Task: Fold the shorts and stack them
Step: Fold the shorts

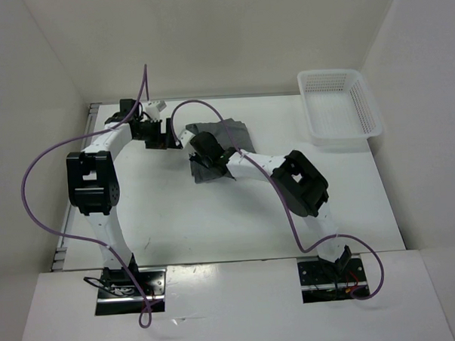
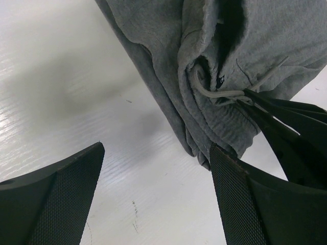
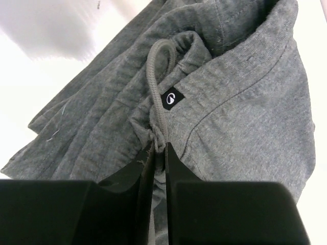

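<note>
Shorts point(image 1: 227, 130) sit bunched at the far middle of the table point(image 1: 176, 210), well left of the white mesh basket point(image 1: 317, 129) in the far right corner. The grey fabric is crumpled in several folds, not flat. Your right wrist view shows the waistband area. The drawstring point(image 3: 155, 71) loops up out of a fold, with a small black label point(image 3: 172, 98) bearing a white mark just beside it.

Your right gripper point(image 3: 159, 151) is pinched nearly closed on the shorts. The fingertips clamp the drawstring right where it comes down in a knot, with only a sliver of gap between the fingers. From above it sits on the near left part of the pile and covers that part.

Your left gripper point(image 2: 156, 148) is spread wide and holds nothing. It sits just beside the left edge of the shorts, over bare table. One of its fingers point(image 2: 240, 199) is near the hem corner; can't tell if it touches. The left wrist view also catches the right gripper's fingers coming in from the side, tips at the drawstring.

Both arms reach to the far side of the table. The basket is apart from both.
</note>
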You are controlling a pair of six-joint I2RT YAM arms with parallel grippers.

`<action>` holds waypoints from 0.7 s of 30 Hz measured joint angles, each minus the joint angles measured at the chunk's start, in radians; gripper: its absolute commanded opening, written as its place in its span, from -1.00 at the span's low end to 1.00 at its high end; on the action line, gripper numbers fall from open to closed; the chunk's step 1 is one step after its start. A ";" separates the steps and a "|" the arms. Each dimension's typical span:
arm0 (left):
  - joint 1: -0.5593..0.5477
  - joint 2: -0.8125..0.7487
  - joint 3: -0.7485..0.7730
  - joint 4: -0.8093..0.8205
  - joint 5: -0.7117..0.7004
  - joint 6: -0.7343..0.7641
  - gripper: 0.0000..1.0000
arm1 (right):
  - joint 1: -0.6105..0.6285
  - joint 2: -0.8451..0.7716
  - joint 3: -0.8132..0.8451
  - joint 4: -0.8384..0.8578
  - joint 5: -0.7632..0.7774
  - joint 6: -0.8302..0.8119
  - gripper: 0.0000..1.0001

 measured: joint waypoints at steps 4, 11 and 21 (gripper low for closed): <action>0.000 0.001 -0.008 0.001 0.013 0.000 0.81 | 0.002 0.000 0.000 0.002 0.016 0.000 -0.90; -0.037 0.032 -0.007 0.000 0.037 0.000 0.85 | 0.002 -0.051 0.000 -0.035 0.012 -0.005 -1.00; -0.125 0.168 0.118 -0.020 0.027 0.000 0.88 | 0.005 -0.244 -0.013 -0.157 -0.066 -0.018 -1.00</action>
